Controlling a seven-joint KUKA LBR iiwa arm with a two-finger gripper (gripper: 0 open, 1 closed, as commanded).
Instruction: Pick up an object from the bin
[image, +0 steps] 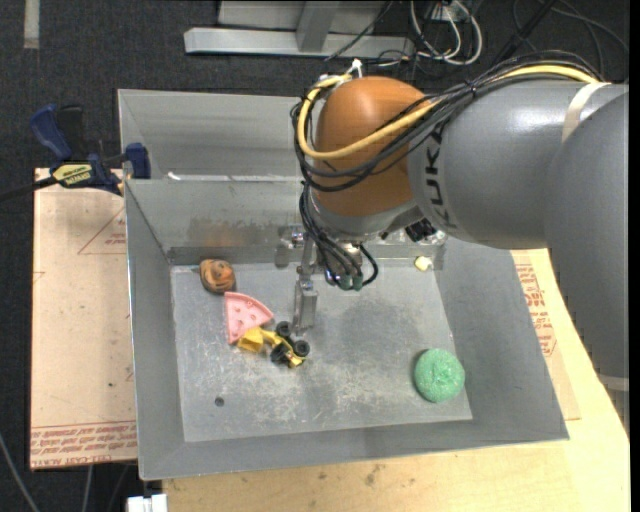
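Gripper (298, 328): hangs low near the middle of the bin, its tip just above and to the right of a small yellow toy vehicle. Whether it stands wide or narrow cannot be told, and nothing shows in its hold.
Nearest thing: the yellow toy vehicle (271, 344), with black wheels, lies on the floor left of centre. Its back end is against a pink wedge.
Handling: probably light, hard plastic, stiff enough for a firm squeeze. The wheels may let it roll or skid on metal, so a hold across the narrow body between the wheels looks safest.
Neighbours: the pink wedge (243, 314), dotted with holes, is just behind the toy. A brown rounded lump (216, 274) sits near the back left corner. A green spongy ball (439, 375) lies well apart at the front right.
Surface: the grey bin (350, 385) has a flat, scuffed metal floor and sloping walls.
Room: there is open floor in front and to the right of the toy. The wedge crowds its rear side.
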